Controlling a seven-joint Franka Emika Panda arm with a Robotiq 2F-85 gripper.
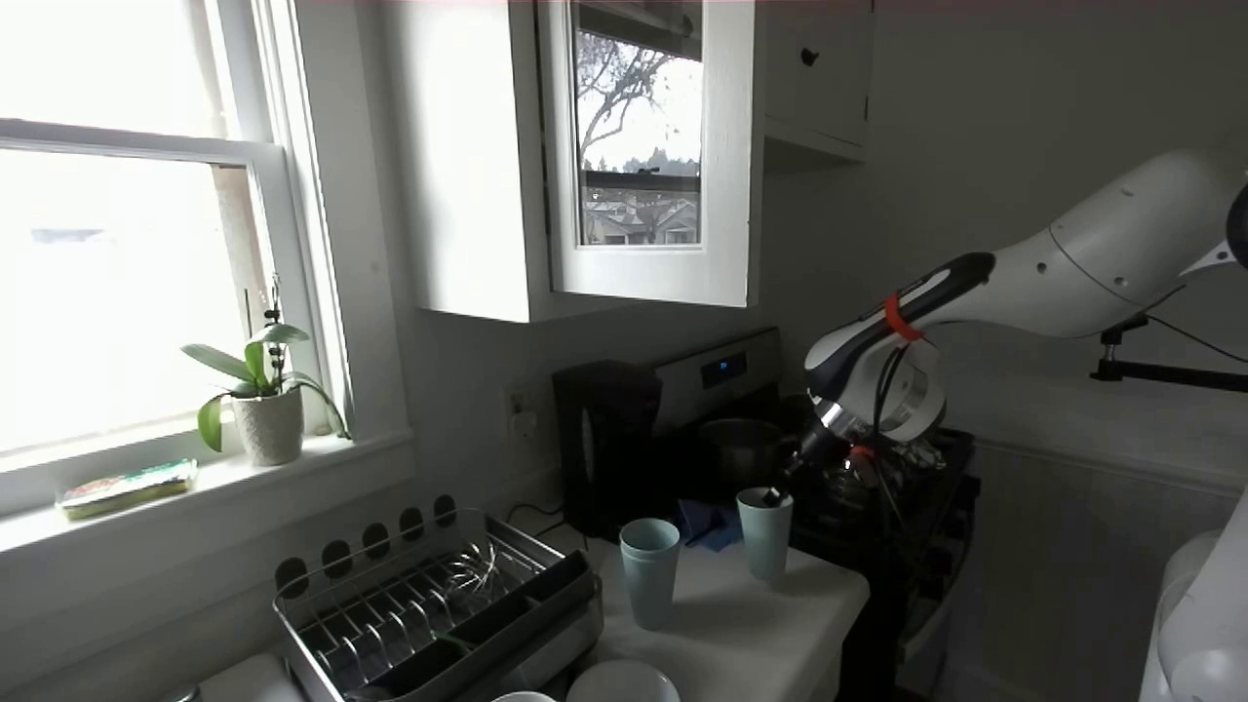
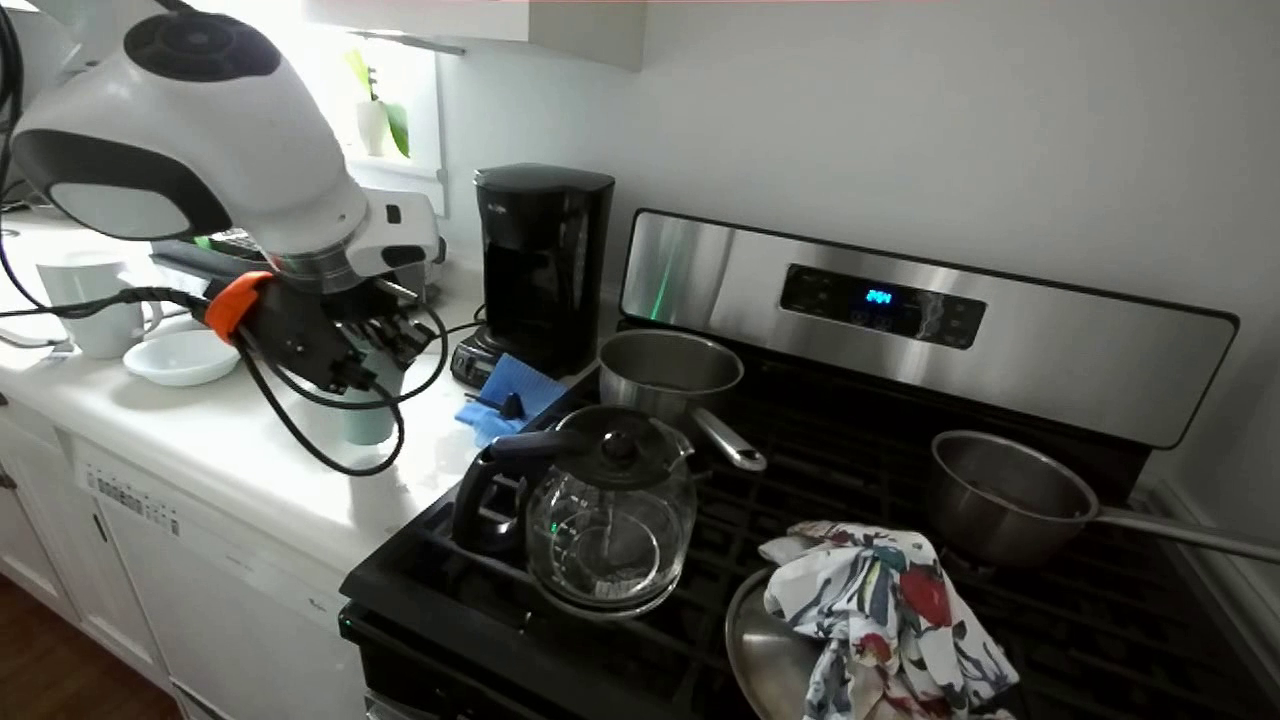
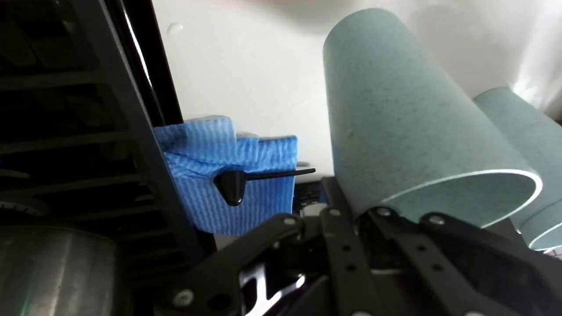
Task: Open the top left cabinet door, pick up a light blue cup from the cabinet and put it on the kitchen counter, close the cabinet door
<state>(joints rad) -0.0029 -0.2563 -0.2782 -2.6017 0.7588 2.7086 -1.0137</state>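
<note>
A home-style kitchen
In an exterior view, a white wall-hung cabinet (image 1: pixel 473 175) is seen upper centre, a grey metal dish rack (image 1: pixel 561 624) lower left; in an exterior view, silvery saucepans (image 2: pixel 1010 515) are shown on a black stove (image 2: pixel 850 455) at right.

White-and-grey robot arm (image 2: pixel 210 125) over the glossy white kitchen counter (image 2: pixel 270 460), right next to a black stove (image 2: pixel 830 440)

Black two-finger gripper (image 2: pixel 383 360) blocks the top of a pale blue-green cylindrical cup (image 2: pixel 367 426), so can't tell if they're touching. Black-lidded round glass carafe (image 2: pixel 615 550) on the stove, blue cloth (image 2: pixel 532 380) on the counter.
</note>
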